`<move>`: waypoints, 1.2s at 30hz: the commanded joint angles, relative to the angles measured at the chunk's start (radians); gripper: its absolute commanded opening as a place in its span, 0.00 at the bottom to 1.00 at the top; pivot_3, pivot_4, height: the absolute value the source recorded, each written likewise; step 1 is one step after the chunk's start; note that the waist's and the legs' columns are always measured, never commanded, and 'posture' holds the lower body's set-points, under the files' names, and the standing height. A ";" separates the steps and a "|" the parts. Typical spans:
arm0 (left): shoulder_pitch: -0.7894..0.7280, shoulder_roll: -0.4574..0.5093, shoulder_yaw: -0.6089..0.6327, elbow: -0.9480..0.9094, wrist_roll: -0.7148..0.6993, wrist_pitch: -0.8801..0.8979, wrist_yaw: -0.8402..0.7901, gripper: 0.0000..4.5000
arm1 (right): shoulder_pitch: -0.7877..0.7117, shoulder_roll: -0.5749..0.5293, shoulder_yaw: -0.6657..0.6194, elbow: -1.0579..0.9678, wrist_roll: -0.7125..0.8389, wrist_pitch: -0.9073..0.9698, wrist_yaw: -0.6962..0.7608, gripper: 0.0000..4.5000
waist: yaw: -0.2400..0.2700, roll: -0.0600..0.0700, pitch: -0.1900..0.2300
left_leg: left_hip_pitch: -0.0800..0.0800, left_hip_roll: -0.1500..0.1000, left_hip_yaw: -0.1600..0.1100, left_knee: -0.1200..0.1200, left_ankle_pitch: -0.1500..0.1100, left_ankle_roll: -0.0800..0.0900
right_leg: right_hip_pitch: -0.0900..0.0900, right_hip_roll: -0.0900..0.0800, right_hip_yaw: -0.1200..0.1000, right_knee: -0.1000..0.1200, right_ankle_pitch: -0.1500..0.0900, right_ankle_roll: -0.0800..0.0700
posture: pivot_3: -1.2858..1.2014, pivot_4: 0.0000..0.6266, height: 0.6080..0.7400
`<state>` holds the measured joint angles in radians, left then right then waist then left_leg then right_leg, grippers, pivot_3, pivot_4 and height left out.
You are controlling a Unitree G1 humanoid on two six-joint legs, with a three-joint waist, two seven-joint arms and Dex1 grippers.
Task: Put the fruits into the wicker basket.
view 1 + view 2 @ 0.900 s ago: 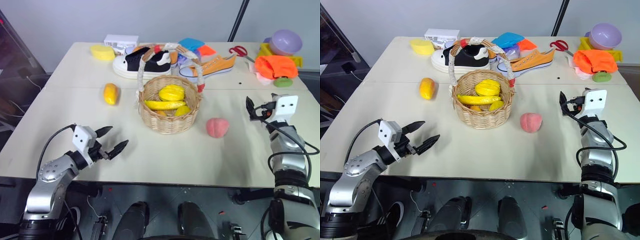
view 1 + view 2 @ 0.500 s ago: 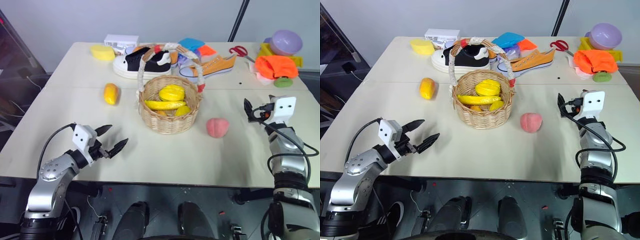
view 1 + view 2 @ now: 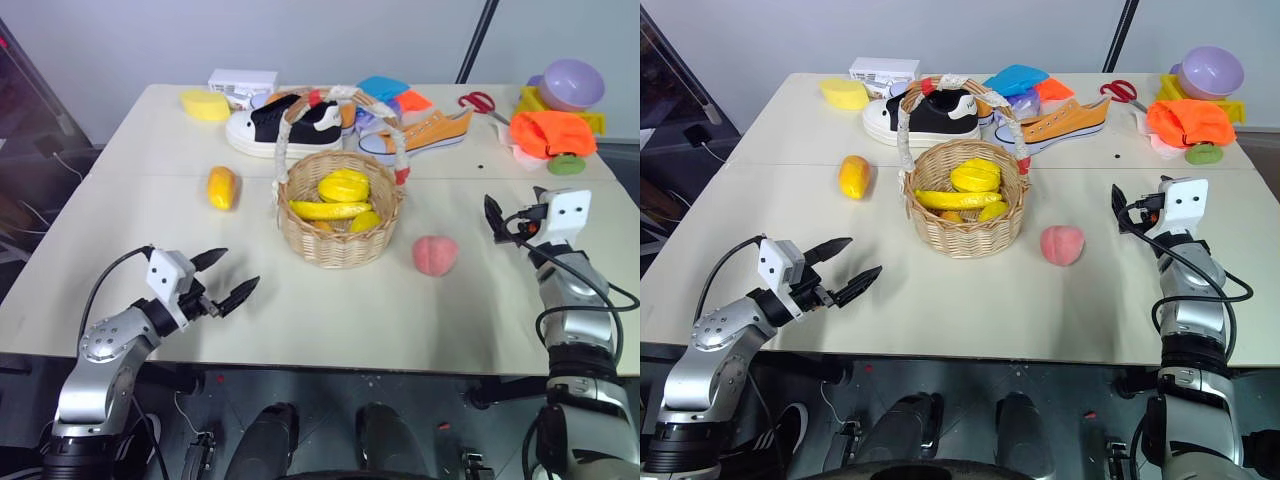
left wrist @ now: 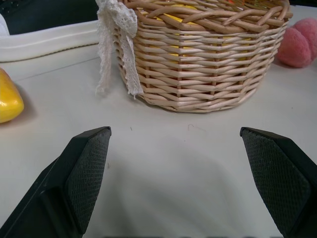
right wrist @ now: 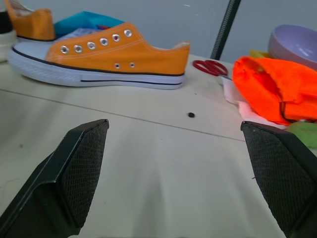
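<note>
cream tabletop (image 3: 300, 310) before a grey wall: peach (image 3: 435, 254) at the wicker basket's (image 3: 340, 235) 4 o'clock; both grippers' fingers (image 3: 244, 289) spread wide, empty.

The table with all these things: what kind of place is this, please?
Probably a robot test room, not a home. The pale table stands by a bare grey wall and holds an odd mix: toy fruit in a wicker basket, sneakers, scissors.

The round tan wicker basket (image 4: 198, 64) is cut off at its top in the left wrist view, and the oval orange-yellow mango (image 4: 9, 96) and the fuzzy pink-red peach (image 4: 299, 42) are clipped by the edges. The round purple plastic bowl (image 5: 296, 45) is cropped in the right wrist view.
</note>
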<state>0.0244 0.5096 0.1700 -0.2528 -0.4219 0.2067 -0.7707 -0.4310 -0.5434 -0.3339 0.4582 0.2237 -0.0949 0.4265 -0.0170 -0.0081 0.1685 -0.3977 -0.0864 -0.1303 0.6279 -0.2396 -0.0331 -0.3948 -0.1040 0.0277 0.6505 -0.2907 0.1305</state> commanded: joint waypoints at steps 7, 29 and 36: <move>0.001 0.041 -0.005 -0.040 -0.056 -0.022 -0.123 1.00 | 0.057 -0.020 0.004 -0.180 0.111 0.079 0.142 0.99 | 0.002 0.000 0.000 | 0.000 0.000 0.000 0.000 0.000 0.000 | 0.000 0.000 0.000 0.000 0.000 0.000 | 0.52 0.24 1.00; -0.056 0.054 -0.066 -0.012 -0.095 -0.045 -0.256 1.00 | 0.213 -0.264 0.129 -0.747 0.288 0.905 0.168 0.99 | 0.007 0.002 0.002 | -0.005 0.000 -0.001 0.001 -0.002 0.003 | -0.002 -0.003 -0.002 -0.004 0.000 0.000 | 0.52 0.24 1.00; -0.037 0.057 -0.059 -0.043 -0.105 -0.038 -0.256 1.00 | 0.149 -0.230 0.154 -0.698 0.298 0.973 0.175 0.99 | 0.006 0.002 0.002 | -0.005 0.000 -0.001 0.001 -0.002 0.003 | -0.002 -0.003 -0.003 -0.004 0.000 0.000 | 0.52 0.24 1.00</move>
<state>-0.0114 0.5628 0.0925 -0.2568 -0.4952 0.1698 -1.0304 -0.2595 -0.7673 -0.1732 -0.2372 0.5248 0.8771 0.5970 -0.0106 -0.0057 0.1702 -0.4029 -0.0871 -0.1310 0.6285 -0.2415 -0.0302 -0.3968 -0.1065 0.0249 0.6463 -0.2907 0.1305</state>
